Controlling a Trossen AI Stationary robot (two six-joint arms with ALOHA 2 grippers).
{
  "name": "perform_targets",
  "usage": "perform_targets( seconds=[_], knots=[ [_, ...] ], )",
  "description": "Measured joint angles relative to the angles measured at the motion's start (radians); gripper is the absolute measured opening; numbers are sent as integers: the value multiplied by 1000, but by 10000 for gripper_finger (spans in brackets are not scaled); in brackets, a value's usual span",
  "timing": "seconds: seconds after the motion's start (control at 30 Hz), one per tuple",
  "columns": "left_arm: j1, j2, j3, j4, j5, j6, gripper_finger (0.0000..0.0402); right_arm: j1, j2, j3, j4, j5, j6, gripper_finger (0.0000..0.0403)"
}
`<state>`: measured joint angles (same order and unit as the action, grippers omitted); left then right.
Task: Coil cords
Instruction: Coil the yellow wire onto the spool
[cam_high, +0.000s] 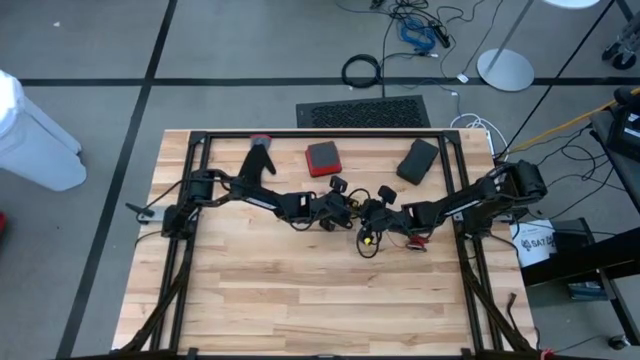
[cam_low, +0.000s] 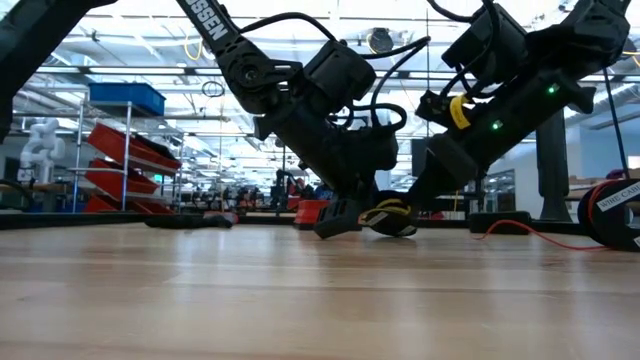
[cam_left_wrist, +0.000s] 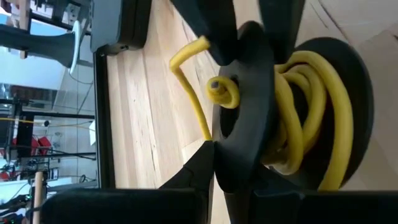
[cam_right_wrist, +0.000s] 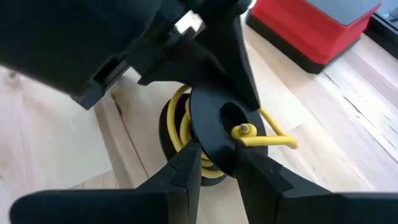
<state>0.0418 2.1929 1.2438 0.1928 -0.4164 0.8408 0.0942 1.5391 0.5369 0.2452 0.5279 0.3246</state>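
The right gripper is at the middle of the table, its two fingers part open around the lower rim of a black spool, one finger on each face of the near disc. The yellow cord is wound around the spool's core between the two discs. Its loose end pokes out through the hole in the near disc and bends away in a short kinked tail. The left gripper meets the spool from the other side and presses close against it, its fingers clenched. From above, a short black loop hangs toward the front edge just under the two grippers. A small red-tipped piece lies on the wood just beside it, under the right arm. Toward the back of the table sit a red box with a dark top, a dark case to its right, and a black glove to its left. In the low view the left arm carries white lettering, of which only "SSEN" can be read. A white bucket stands on the floor to the left of the table and bears blue print too small to read. Behind the table are a black mat and a thick black cable ring.
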Motion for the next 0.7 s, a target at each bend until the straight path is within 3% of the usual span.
perform_targets(
  seconds=[0.27,0.53,0.7],
  knots=[
    [-1,0,0,0,-22,-1,30,-1,4,0,1,-3,1,80],
    [-14,-2,0,-30,-209,-77,30,-1,4,-2,-24,-10,-18,60],
    [-10,-7,0,-64,-163,-118,30,-1,5,-2,-22,24,-32,47]
  ],
)
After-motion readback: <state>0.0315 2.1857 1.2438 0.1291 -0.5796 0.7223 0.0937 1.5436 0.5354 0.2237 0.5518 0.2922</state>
